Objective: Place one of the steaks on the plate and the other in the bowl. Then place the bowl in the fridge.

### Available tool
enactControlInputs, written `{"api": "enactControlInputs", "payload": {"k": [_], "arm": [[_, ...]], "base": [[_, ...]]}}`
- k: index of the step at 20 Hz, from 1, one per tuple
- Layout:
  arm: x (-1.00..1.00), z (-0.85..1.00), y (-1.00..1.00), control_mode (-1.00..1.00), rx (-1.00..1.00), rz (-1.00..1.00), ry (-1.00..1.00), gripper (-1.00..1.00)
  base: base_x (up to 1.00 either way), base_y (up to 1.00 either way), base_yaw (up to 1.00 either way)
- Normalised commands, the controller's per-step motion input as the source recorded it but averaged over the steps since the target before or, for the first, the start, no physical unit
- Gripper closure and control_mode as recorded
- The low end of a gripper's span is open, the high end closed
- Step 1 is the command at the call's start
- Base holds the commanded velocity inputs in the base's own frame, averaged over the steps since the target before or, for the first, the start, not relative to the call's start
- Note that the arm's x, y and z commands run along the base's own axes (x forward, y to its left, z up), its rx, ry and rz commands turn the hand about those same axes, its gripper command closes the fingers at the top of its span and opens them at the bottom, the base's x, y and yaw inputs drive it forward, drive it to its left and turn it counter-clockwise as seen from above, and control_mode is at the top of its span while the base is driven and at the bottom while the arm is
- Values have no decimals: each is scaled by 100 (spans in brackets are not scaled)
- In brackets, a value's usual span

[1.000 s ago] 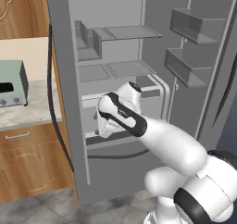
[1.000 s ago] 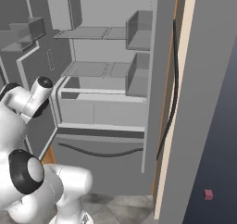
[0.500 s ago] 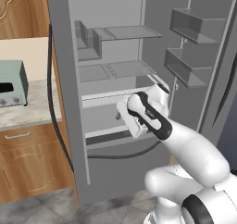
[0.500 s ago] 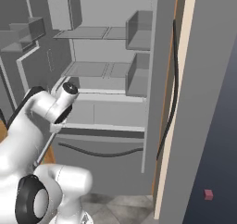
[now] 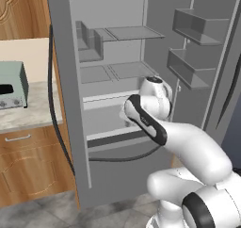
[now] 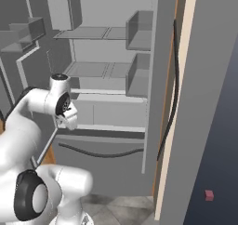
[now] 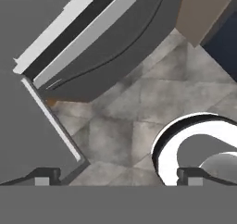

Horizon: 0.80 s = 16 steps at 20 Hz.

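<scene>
A: Grey metal everywhere: the tall grey French-door fridge stands with both doors swung wide, its grey shelves and door bins bare as far as I can see.

B: And the white arm with dark joints?

A: It reaches in front of the fridge's lower drawer, at about the height of the white-edged shelf front. In the right base view the wrist sits just left of that drawer, near the left door's edge.

B: The tool?

A: In the hand view the tool points down, its two small dark fingertips set far apart at the bottom corners, with nothing between them. Below it lie the grey mottled floor tiles and the curved dark handle of the bottom drawer.

B: Anything else around?

A: A pale green toaster oven sits on the light grey countertop far left in the left base view, above brown wooden cabinets. A long dark handle runs down the right door's edge, and a small red block lies on the dark floor, near right.
</scene>
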Motion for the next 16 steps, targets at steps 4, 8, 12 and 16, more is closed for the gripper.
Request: {"api": "enactControlInputs", "payload": {"k": [4,8,12,16], "arm": [[-7,-2,-41,-100,-38,73,-14,-100],[-24,-10,-24,-100,-22,81,-9,-100],[1,0,-47,-100,7,11,4,-100],[-68,0,-10,-100,-1,0,-2,-100]], "base": [[0,0,0],[0,0,0],[0,0,0],[0,0,0]]}}
